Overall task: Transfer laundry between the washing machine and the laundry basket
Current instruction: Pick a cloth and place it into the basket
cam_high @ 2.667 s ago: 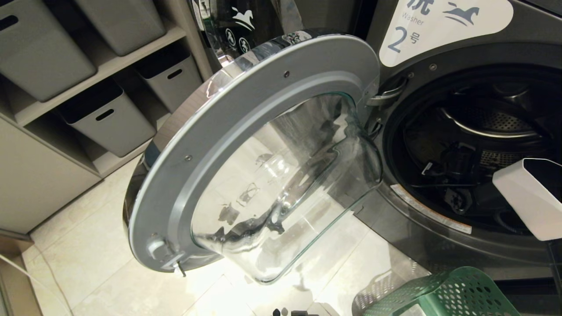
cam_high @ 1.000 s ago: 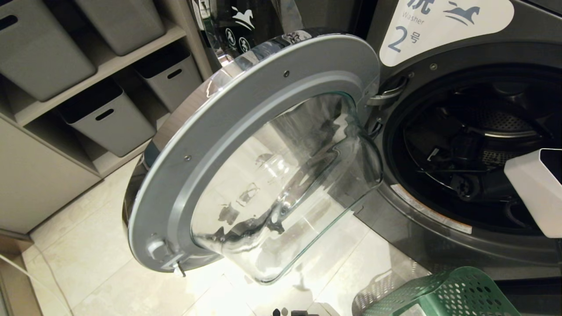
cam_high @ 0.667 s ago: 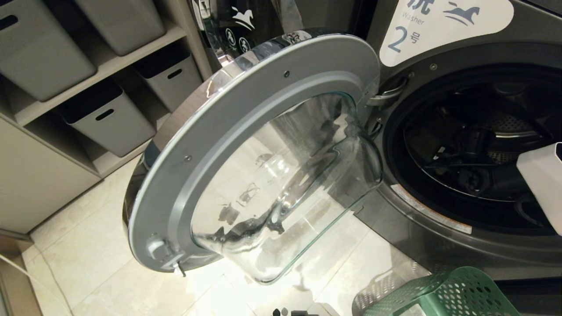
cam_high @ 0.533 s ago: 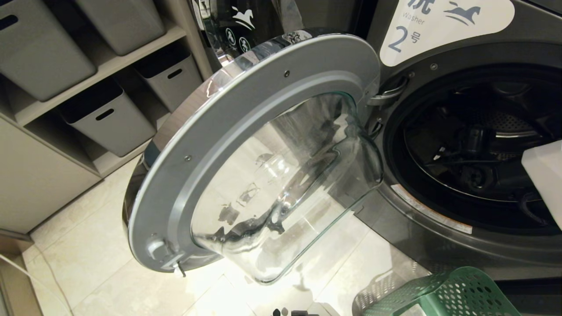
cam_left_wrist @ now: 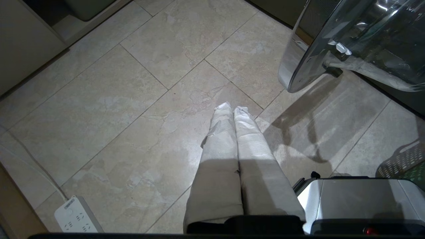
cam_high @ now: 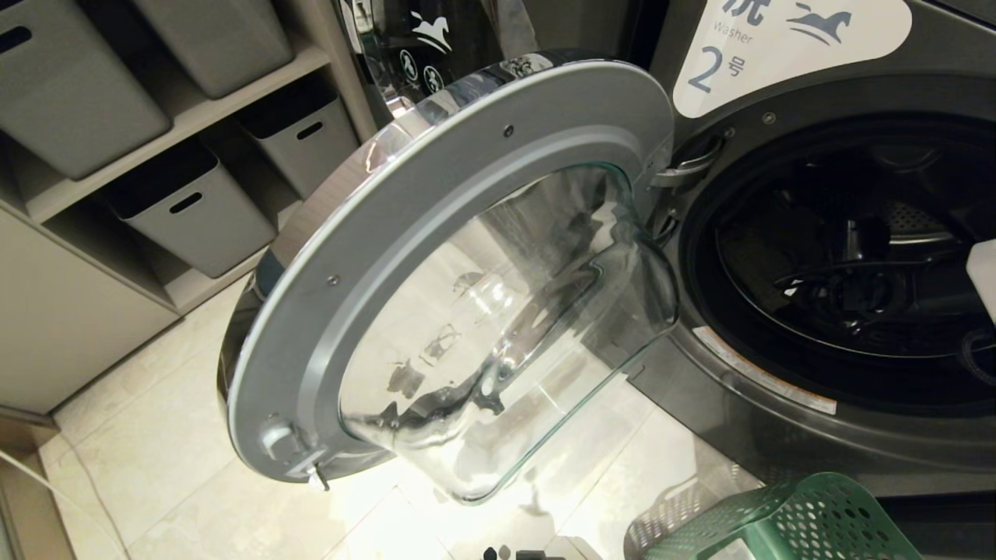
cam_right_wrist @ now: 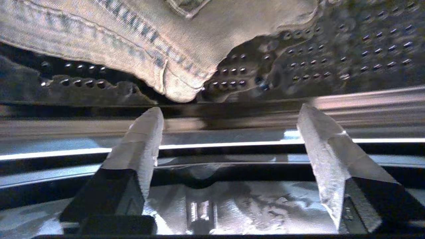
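Right gripper (cam_right_wrist: pixel 229 114) inside the washing machine (cam_high: pixel 778 435), fingers (cam_right_wrist: pixel 142 139) spread wide and empty just short of the laundry (cam_right_wrist: pixel 166 43); left gripper (cam_left_wrist: pixel 232 108) pressed shut over floor, idle.

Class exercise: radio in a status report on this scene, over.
Right end effector open, empty, inside the dark grey front-loading washing machine. Pale beige denim laundry lies on the drum just ahead. Left end effector shut over floor tiles. Nothing blocking.
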